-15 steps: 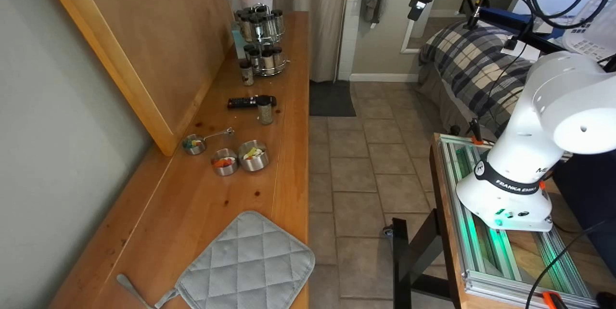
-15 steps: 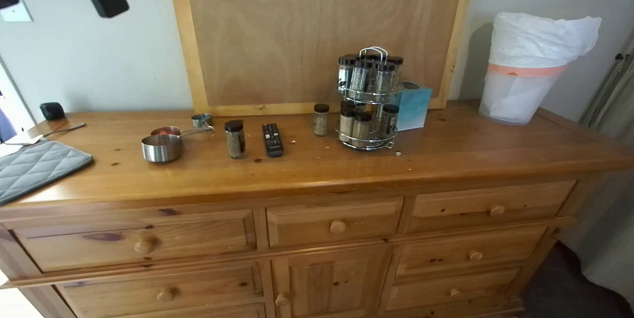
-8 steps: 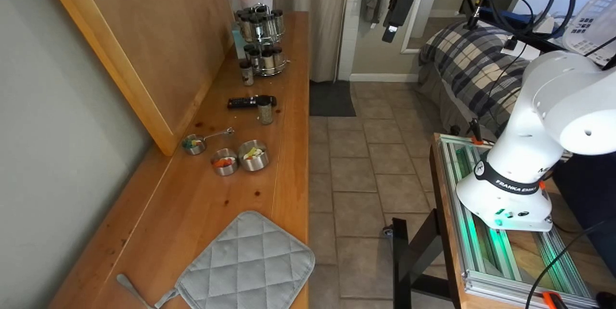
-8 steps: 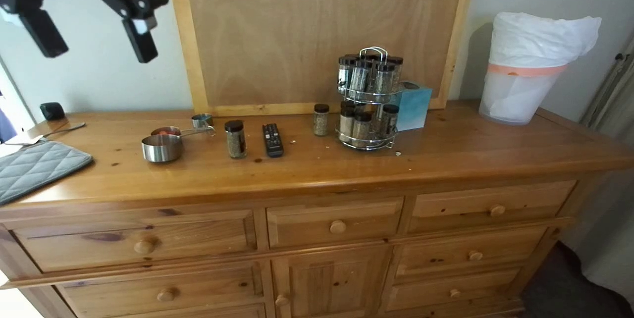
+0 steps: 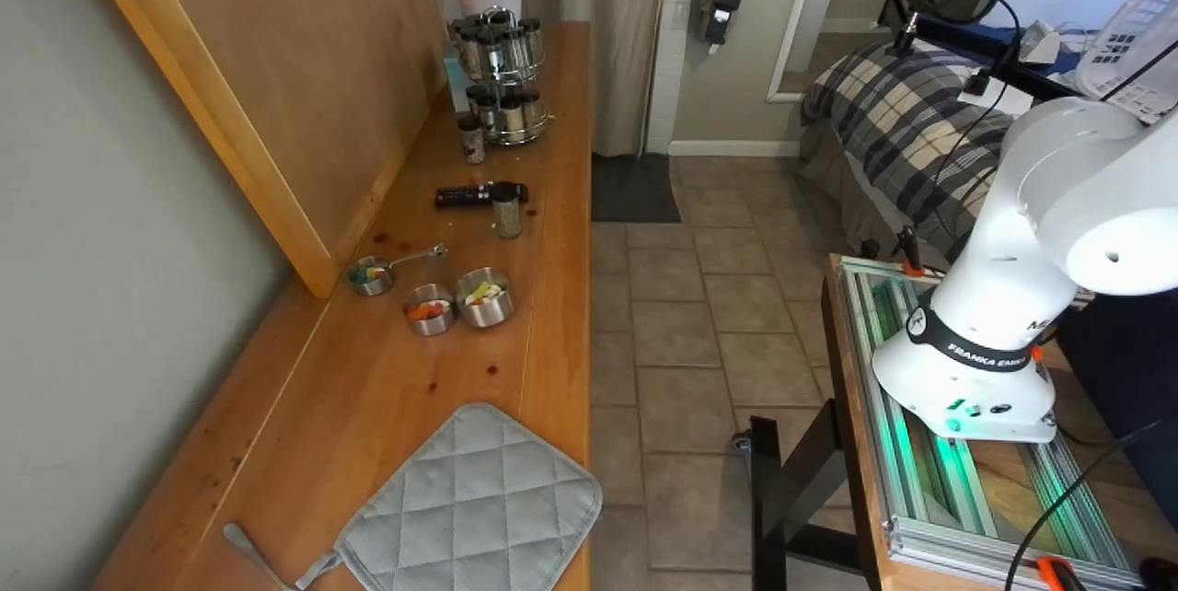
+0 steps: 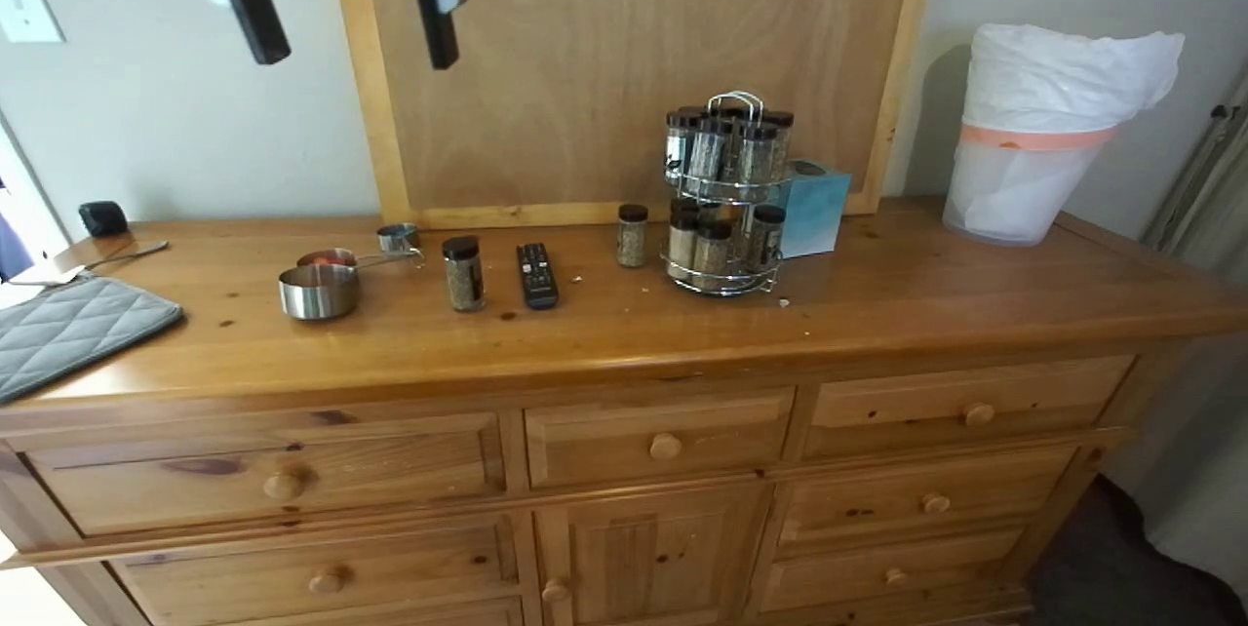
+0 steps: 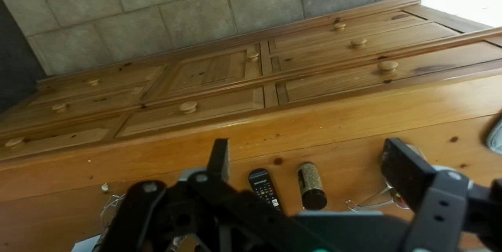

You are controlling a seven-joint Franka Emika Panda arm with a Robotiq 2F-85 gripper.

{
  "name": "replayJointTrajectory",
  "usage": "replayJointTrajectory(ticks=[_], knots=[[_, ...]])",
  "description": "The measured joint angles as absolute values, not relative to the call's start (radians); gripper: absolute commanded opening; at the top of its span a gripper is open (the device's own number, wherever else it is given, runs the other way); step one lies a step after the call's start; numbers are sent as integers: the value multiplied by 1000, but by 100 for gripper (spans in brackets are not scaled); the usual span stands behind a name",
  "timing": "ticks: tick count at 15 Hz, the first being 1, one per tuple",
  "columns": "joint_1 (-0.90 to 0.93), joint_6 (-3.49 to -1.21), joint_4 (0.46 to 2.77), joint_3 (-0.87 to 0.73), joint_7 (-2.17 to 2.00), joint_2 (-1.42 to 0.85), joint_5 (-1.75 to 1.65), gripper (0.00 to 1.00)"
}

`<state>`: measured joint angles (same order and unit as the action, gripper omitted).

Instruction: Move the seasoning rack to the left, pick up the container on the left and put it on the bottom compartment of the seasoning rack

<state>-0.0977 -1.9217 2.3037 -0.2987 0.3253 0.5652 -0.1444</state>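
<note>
In an exterior view my gripper [image 6: 359, 61] hangs high above the level of the desk [image 6: 604, 343], its fingers [image 6: 438, 31] spread with nothing between them. The seasoning rack [image 6: 729, 189] stands upright, below the gripper and well to its right. Loaded with jars [image 6: 709, 152], it should feel heavy and a bit tippy — stiff wire, contents prone to rattle — so I'd take it by its top loop [image 6: 736, 95]. Down and slightly right of the gripper, near a remote [image 6: 538, 277], is what I judge to be the container [image 6: 464, 277]; another jar [image 6: 632, 238] stands just beside the rack. The container should be light but rigid, likely slick and breakable, so I'd hold it round the body, under the cap [image 6: 460, 247].

In an exterior view only one finger shows clearly; the rack sits left of the gripper, the container left and lower, both well apart from it.

In the wrist view the container appears between the spread fingers, clear of both, while a bit of the rack's wire shows past one finger.
</note>
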Motion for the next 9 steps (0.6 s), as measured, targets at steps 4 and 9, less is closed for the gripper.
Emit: replayJointTrajectory(ticks=[4, 9], knots=[[-103, -1777, 2086, -339, 477, 428, -158, 100], [-106, -1675, 1823, -393, 627, 229, -113, 100]])
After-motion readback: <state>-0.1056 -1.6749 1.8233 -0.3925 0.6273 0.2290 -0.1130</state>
